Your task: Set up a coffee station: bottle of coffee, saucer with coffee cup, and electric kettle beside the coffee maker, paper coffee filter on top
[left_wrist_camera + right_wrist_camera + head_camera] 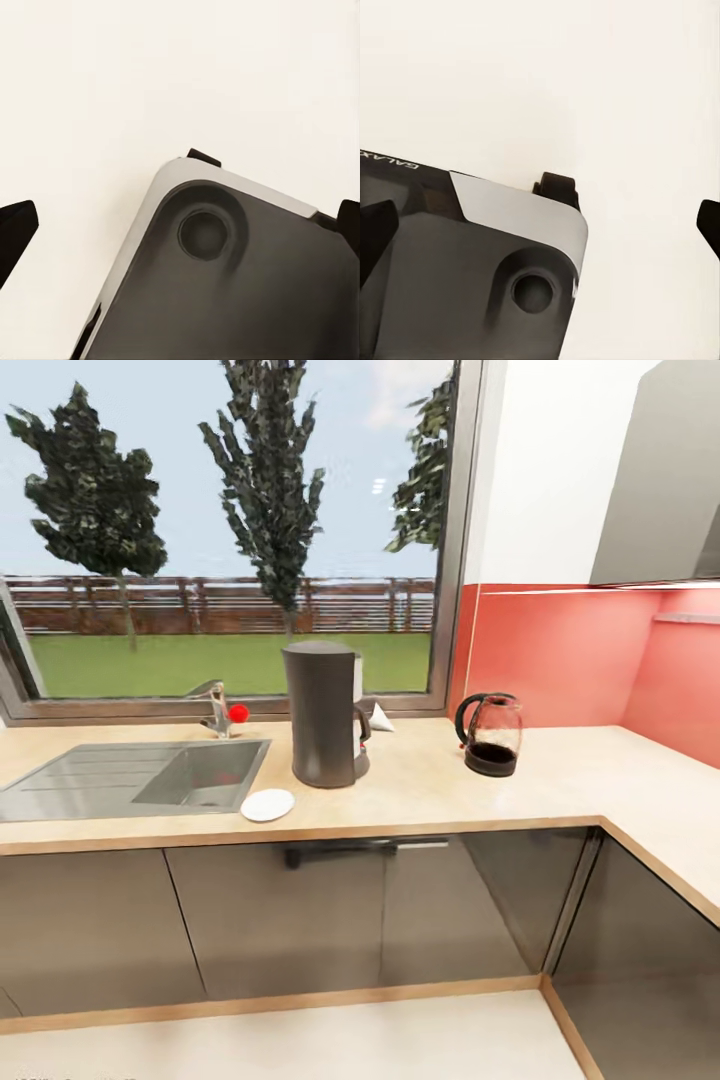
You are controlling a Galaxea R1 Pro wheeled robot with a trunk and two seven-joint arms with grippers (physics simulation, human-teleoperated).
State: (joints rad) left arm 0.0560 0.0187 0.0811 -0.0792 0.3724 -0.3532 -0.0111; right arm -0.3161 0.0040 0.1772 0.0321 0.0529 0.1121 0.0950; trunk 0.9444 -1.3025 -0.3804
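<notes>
The coffee maker (322, 715) stands upright on the kitchen countertop (560, 780), just right of the sink. A white saucer (267, 805) lies near the front edge, left of the machine's base, with nothing on it. Behind the machine, by the window sill, peeks a small white paper coffee filter (382, 718). The electric kettle (491, 735) sits further right, against the red wall. The bottle of coffee and the coffee cup are out of view. My left gripper (180, 232) and right gripper (540, 225) both hang open over pale floor, with nothing between their fingers.
A steel sink (130, 780) with a tap (215, 708) takes the counter's left part. The worktop turns a corner at the right (670, 830), under a grey wall cabinet (660, 490). My own dark base (240, 285) lies below the grippers.
</notes>
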